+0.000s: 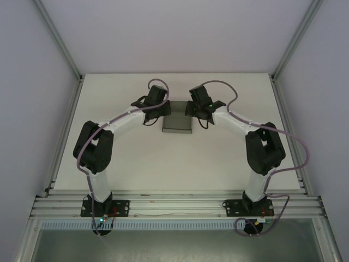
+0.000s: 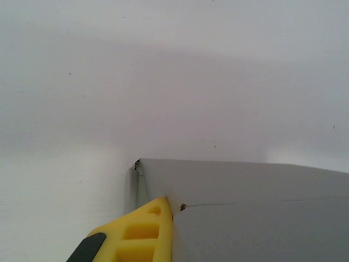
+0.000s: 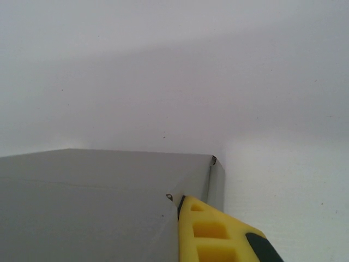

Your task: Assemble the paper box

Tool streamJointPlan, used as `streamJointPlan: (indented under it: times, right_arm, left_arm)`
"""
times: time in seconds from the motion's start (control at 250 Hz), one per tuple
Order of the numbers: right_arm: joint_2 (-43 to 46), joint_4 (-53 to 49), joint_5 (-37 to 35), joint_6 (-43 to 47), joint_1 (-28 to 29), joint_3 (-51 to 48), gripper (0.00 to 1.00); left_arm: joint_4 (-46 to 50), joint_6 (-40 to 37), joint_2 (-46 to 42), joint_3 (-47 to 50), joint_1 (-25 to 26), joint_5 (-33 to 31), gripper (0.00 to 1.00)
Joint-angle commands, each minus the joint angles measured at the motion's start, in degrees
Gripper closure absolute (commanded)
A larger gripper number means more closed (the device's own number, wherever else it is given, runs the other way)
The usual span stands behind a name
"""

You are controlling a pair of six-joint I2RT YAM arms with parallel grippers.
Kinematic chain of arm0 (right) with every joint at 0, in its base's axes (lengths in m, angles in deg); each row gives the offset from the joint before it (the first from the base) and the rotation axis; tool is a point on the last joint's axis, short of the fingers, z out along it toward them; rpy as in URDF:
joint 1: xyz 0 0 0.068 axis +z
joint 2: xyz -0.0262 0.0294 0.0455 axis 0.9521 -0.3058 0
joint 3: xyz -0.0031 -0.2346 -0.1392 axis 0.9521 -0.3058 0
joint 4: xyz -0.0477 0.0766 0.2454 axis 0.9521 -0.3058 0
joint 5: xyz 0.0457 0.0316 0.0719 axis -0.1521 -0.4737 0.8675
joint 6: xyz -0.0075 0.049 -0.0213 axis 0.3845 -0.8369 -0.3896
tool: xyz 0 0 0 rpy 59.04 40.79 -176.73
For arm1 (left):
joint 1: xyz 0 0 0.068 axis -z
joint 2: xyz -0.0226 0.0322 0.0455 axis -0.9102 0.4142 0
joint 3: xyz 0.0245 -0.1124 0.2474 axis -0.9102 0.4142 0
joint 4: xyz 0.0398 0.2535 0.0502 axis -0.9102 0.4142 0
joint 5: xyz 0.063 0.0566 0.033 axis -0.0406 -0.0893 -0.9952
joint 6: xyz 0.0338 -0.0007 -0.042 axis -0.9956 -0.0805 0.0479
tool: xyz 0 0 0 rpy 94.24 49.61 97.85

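Observation:
The paper box (image 1: pixel 177 123) is a small grey cardboard box lying at the middle of the white table, towards the back. My left gripper (image 1: pixel 163 108) meets its left far corner and my right gripper (image 1: pixel 191 108) its right far corner. In the left wrist view one yellow finger (image 2: pixel 143 233) lies against the outside of a grey panel (image 2: pixel 256 213); the other finger is hidden behind the cardboard, so the left gripper (image 2: pixel 173 210) is shut on the box's wall. The right wrist view mirrors this: the right gripper (image 3: pixel 179 203) is shut on the box (image 3: pixel 87 207), with its yellow finger (image 3: pixel 210 234) outside.
The white table (image 1: pixel 180 164) is bordered by aluminium rails on the left (image 1: pixel 64 136) and right (image 1: pixel 288 131), with white enclosure walls behind. Both arms arch inward from their bases at the near edge (image 1: pixel 174 207).

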Motion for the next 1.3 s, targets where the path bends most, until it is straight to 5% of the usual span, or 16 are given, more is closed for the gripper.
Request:
streamJointPlan:
  times: [0.0, 0.344, 0.488, 0.66, 0.959, 1.047, 1.299]
  right_arm:
    - [1.8, 6.3, 3.0, 1.4, 2.3, -3.1, 1.00]
    - [5.6, 18.4, -5.6, 8.0, 7.2, -16.6, 1.00]
    - [6.3, 19.7, -13.0, 11.5, 9.9, -21.2, 1.00]
    - [7.3, 23.3, -19.7, 13.7, 12.0, -26.4, 1.00]
    - [7.0, 26.3, -20.5, 13.7, 12.7, -30.3, 1.00]
    - [7.0, 27.2, -20.0, 14.0, 12.7, -30.8, 1.00]
    - [6.8, 31.9, -17.6, 18.7, 13.7, -33.3, 1.00]
  left_arm:
    - [-10.1, 2.0, -1.3, 4.8, 1.5, 7.1, 1.00]
    - [-17.3, -1.8, -6.5, 18.7, 5.5, 4.1, 0.92]
    - [-17.2, -1.6, -8.5, 19.8, 5.5, 5.7, 0.67]
    - [-16.3, -0.7, -12.0, 21.1, 5.6, 5.8, 0.49]
    - [-8.5, -1.3, -18.4, 22.1, 5.7, 3.3, 0.20]
    - [-5.7, -1.9, -21.4, 22.0, 5.7, 2.1, 0.00]
    - [2.9, 0.6, -25.1, 17.8, 4.4, -5.6, 0.00]
